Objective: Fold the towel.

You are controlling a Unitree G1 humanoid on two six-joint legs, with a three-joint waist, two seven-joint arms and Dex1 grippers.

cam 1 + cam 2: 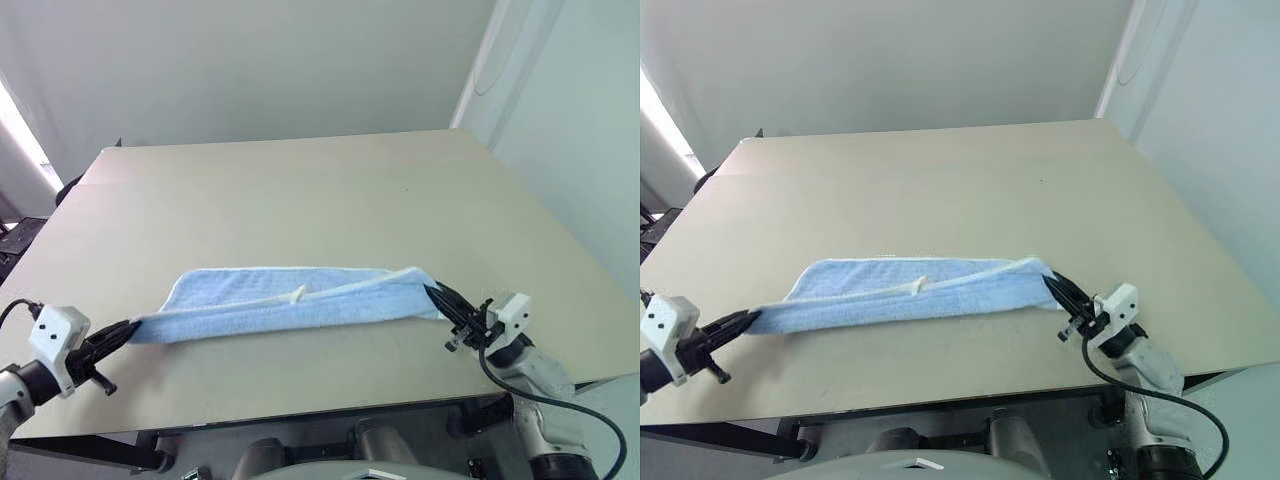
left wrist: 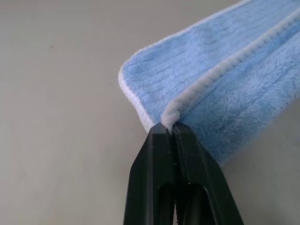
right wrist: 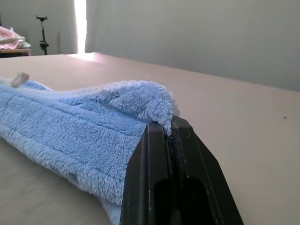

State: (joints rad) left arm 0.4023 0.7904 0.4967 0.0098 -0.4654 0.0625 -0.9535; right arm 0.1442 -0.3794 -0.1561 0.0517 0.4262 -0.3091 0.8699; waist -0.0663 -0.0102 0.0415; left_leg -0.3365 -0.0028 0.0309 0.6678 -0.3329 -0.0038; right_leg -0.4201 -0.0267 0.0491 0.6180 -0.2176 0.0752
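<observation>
Left hand: one, two black fingers pressed together on the left end of the towel, pinching the white stitched edging at a corner. Right hand: one, likewise clamped tight on the towel's right end, where the pile bunches over its fingertips.

Towel: one, light blue ribbed microfibre, doubled lengthwise into a long narrow band. It stretches between the two hands across the near part of the desk, its middle resting on the surface. Upper layer's white edging runs along the band's length, slightly askew from the layer beneath. Small white loop: one, standing up from that edging near the middle.

Desk: one, pale beige, plain top. Towel lies roughly parallel to the near edge and set back from it by a strip of bare surface. Both towel ends stop short of the desk's side edges. Beyond the towel, a wide stretch of bare desk runs to the far edge, which meets a grey wall.

Stand: one, dark, thin, far off in the right wrist view.
</observation>
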